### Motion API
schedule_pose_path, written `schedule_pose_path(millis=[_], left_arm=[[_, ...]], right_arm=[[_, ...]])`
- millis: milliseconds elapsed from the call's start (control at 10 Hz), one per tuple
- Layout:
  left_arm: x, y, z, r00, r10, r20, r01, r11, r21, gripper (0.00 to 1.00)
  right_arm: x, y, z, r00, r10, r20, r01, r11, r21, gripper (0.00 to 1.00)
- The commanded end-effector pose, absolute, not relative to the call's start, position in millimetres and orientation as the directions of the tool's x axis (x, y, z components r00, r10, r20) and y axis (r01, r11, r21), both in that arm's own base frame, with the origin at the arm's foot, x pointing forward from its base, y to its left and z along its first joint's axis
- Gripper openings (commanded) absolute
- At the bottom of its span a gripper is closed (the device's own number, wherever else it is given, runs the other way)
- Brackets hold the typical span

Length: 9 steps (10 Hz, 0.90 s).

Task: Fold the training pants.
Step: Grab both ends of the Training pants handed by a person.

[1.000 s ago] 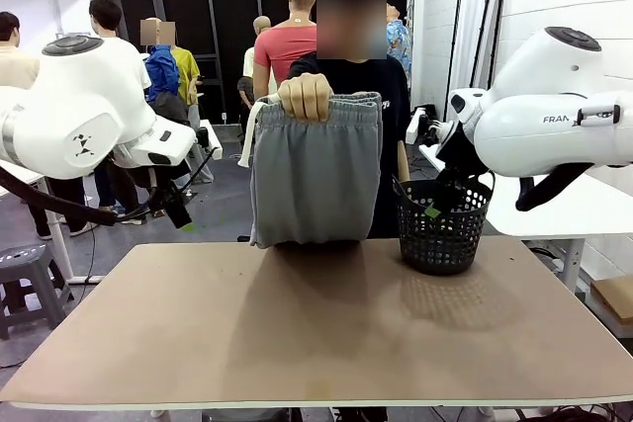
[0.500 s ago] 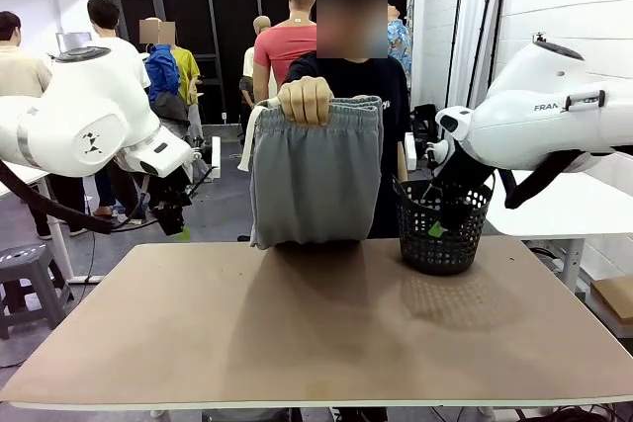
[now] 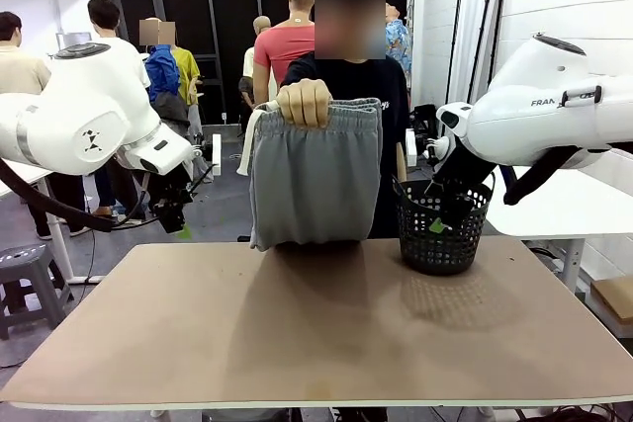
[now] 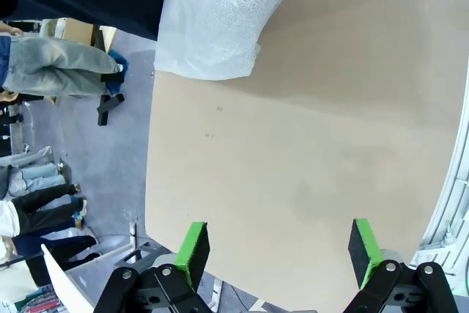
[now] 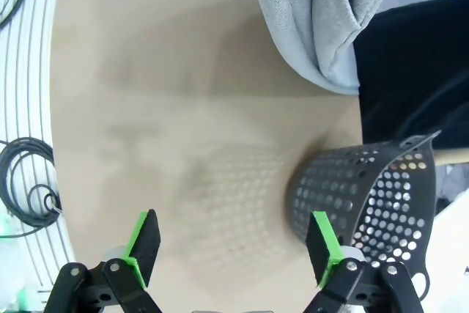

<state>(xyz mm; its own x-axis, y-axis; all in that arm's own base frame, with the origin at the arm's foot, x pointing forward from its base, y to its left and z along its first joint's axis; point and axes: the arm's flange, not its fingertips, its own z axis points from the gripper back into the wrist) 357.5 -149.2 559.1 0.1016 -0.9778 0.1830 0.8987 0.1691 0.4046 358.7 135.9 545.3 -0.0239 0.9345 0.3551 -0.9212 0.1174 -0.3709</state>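
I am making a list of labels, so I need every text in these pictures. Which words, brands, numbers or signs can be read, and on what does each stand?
"FRAN": on the white shell of the right arm, front view; the rest of the word is hidden.
No letters, only a small dark emblem: on the left arm.
No print to read: on the training pants and the basket.

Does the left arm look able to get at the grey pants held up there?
Probably yes: the left gripper is open, and nothing stands between it and the training pants hanging from the person's hand.
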Motion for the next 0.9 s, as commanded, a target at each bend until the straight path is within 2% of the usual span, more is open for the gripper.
schedule_pose_path(millis=[0, 100, 400, 600, 800], left_arm=[[371.7, -148.6, 546.8, 0.003, -0.98, 0.2, 0.899, 0.09, 0.429, 1.0], [379.3, -145.7, 538.5, -0.027, -0.973, 0.229, 0.902, 0.076, 0.426, 1.0], [392.1, -144.3, 525.7, -0.123, -0.957, 0.262, 0.882, 0.015, 0.47, 1.0], [399.2, -146.3, 520.4, -0.206, -0.916, 0.344, 0.863, -0.005, 0.505, 1.0], [404.4, -147.5, 519.6, -0.287, -0.872, 0.398, 0.858, -0.05, 0.511, 1.0]], right_arm=[[372.7, 138.1, 534.4, -0.058, 0.92, 0.388, -0.915, 0.106, -0.389, 1.0], [379.8, 142.8, 527.7, -0.1, 0.899, 0.427, -0.907, 0.095, -0.411, 1.0], [390.6, 149.7, 512.7, -0.122, 0.864, 0.488, -0.907, 0.102, -0.408, 1.0], [392.2, 148.3, 509.0, -0.169, 0.819, 0.548, -0.887, 0.117, -0.447, 1.0], [394.9, 149.6, 502.3, -0.178, 0.78, 0.6, -0.896, 0.123, -0.426, 1.0]])
